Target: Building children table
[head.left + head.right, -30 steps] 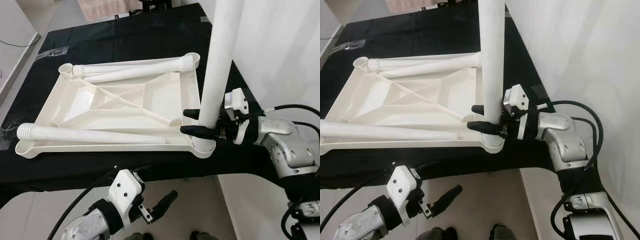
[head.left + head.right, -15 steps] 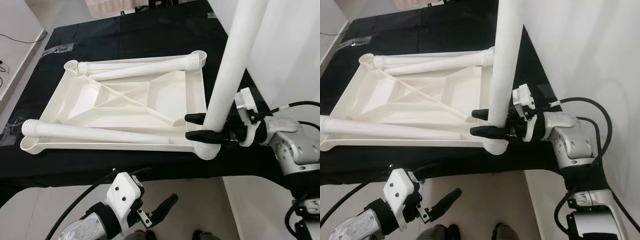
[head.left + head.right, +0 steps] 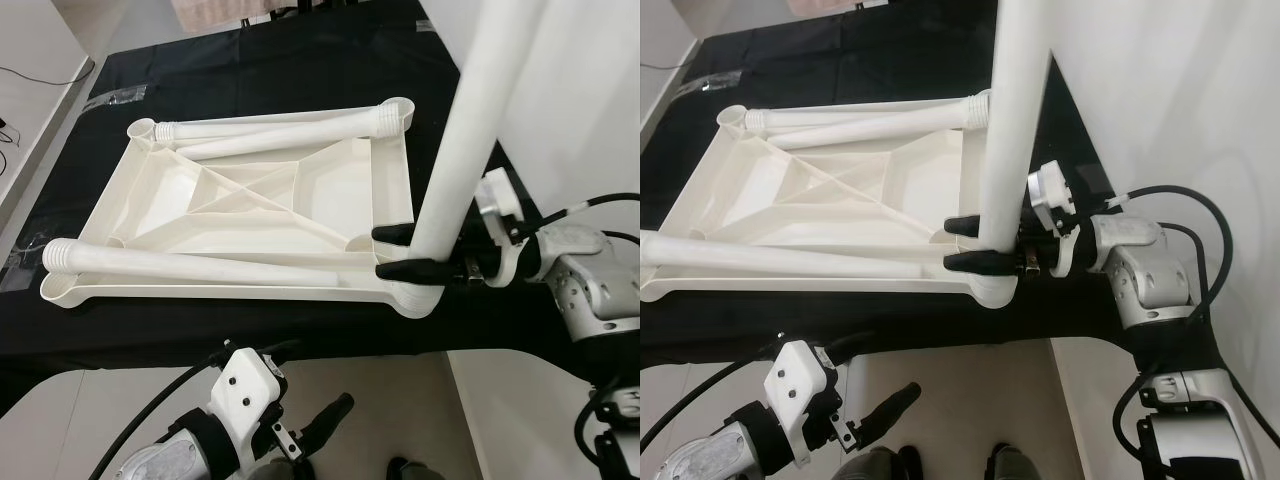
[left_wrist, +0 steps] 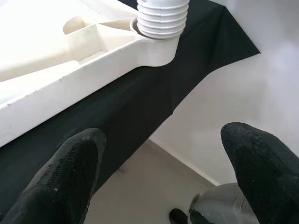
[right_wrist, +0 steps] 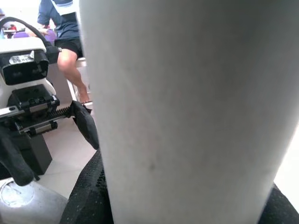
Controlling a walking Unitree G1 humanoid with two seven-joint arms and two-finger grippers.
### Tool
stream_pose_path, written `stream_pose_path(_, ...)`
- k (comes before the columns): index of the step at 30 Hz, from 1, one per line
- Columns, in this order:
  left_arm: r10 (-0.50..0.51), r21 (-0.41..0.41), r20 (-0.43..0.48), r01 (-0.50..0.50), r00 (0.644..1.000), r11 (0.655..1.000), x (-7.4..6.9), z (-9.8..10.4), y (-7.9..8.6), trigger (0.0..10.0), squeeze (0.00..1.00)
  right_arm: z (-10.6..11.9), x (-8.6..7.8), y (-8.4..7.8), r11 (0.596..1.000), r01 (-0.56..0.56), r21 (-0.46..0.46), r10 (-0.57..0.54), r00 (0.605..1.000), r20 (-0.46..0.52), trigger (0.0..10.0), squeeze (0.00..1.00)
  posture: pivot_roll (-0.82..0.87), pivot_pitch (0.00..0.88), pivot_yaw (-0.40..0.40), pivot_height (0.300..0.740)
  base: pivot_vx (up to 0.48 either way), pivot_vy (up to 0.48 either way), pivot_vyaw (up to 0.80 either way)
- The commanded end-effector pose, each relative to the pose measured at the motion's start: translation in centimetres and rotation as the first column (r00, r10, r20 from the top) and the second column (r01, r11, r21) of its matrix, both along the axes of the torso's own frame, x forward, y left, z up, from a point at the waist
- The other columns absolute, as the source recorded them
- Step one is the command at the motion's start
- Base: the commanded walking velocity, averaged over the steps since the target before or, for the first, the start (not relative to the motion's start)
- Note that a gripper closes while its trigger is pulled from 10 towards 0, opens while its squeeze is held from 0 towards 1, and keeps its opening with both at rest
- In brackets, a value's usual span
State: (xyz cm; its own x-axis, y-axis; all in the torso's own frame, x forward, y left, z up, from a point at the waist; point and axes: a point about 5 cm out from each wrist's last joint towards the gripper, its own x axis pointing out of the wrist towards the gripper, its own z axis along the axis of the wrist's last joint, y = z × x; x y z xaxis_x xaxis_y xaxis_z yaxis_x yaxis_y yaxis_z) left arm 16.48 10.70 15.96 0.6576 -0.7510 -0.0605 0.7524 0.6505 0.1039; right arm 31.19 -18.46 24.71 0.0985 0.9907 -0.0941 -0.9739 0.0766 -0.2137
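**Right claw clamps the upright leg at the tabletop's corner**

I've got my right gripper (image 3: 400, 252) pinching the standing table leg (image 3: 470, 140) low down, one black finger either side of the white tube, just above the ribbed end sitting in the corner socket (image 3: 412, 298). In the head view that's at about 4 o'clock, and the leg leans slightly toward 1 o'clock as it rises out of frame. My right wrist camera has the leg (image 5: 187, 107) pressed close, with a seated person (image 5: 65, 32) far behind at 10 o'clock.

The upside-down white tabletop (image 3: 250, 200) lies flat on the black cloth (image 3: 260, 70). Two loose legs rest across it: one (image 3: 190, 265) along the near edge, one (image 3: 280, 128) along the far edge, a third tube just beside it.

My left gripper (image 3: 325, 418) hangs below the table edge at 6 o'clock, fingers (image 4: 70, 172) spread wide, holding nothing.
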Motion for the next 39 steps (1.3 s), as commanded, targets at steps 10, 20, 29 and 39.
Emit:
stream_pose_path(10, -0.008, 0.027, -0.033, 0.009, 0.999, 1.000, -0.7, 0.0, 0.4, 10.0, 0.00, -1.0, 0.3, 1.0, 0.997, -0.050, -0.064, 0.048, 0.999, -0.019, 10.0, 0.00, 0.11, 0.318, 0.126, 0.740, 0.000, 0.000, 0.00)
stream_pose_path(20, -0.006, 0.026, -0.044, 0.008, 0.999, 1.000, -1.1, 0.1, 0.4, 10.0, 0.00, -1.8, 0.0, 2.2, 0.984, -0.146, -0.103, 0.142, 0.989, -0.048, 10.0, 0.00, 0.12, 0.333, 0.127, 0.740, 0.000, 0.000, 0.00)
stream_pose_path(29, -0.002, 0.030, -0.053, 0.003, 0.999, 1.000, -1.6, 0.2, 0.4, 10.0, 0.00, -1.0, 1.4, 2.3, 0.983, -0.131, -0.132, 0.131, 0.991, -0.015, 10.0, 0.00, 0.13, 0.338, 0.120, 0.740, 0.000, 0.000, 0.00)
stream_pose_path(39, -0.010, 0.028, -0.066, 0.012, 0.998, 1.000, -1.9, 0.2, 0.3, 10.0, 0.00, -0.6, 1.2, 0.5, 0.981, -0.115, -0.159, 0.112, 0.993, -0.027, 10.0, 0.00, 0.13, 0.338, 0.130, 0.740, 0.000, 0.000, 0.00)
